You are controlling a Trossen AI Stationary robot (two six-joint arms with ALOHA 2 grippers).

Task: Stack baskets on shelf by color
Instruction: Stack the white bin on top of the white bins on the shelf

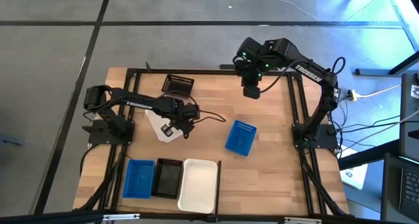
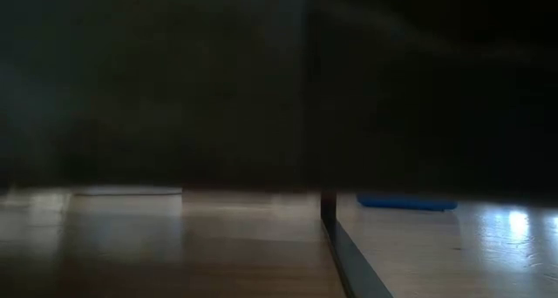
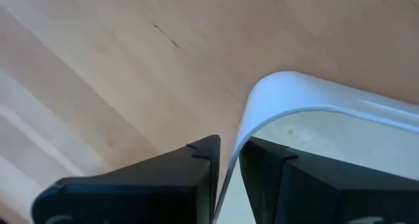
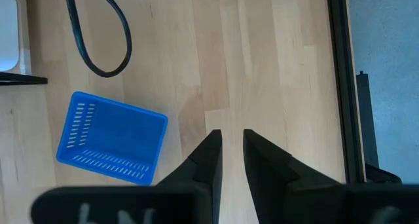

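The shelf point(image 1: 262, 171) carries all baskets. Along its near edge stand a white basket point(image 1: 198, 184), a black basket point(image 1: 168, 178) and a blue basket point(image 1: 139, 179). A loose blue basket point(image 1: 240, 137) lies mid-board. The left tool point(image 1: 171, 128) straddles a white basket's point(image 3: 308, 109) rim, fingers slightly parted. The right tool point(image 1: 251, 91) hovers at the far edge, fingers slightly apart, empty.

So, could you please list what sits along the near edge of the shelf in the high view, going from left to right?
Blue basket → black basket → white basket, side by side in one row on the shelf.
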